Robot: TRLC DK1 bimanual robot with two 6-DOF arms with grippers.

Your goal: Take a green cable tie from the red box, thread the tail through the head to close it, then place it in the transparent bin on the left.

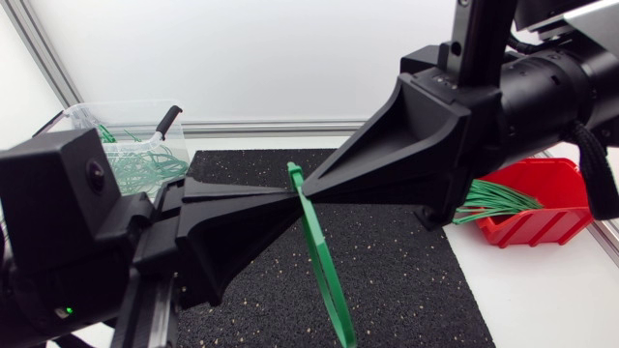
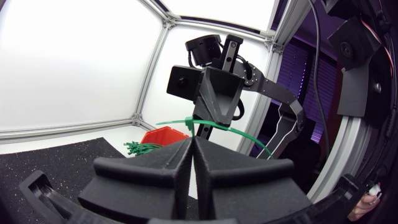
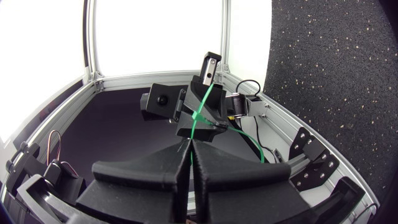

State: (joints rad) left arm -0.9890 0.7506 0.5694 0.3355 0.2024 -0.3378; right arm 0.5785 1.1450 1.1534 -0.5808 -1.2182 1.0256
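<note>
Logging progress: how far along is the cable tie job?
Done: one green cable tie is out of the red box. In hand: left gripper and right gripper both pinch it over the mat; whether it's threaded is unclear. Left: finish closing it, then drop it into the transparent bin.
</note>
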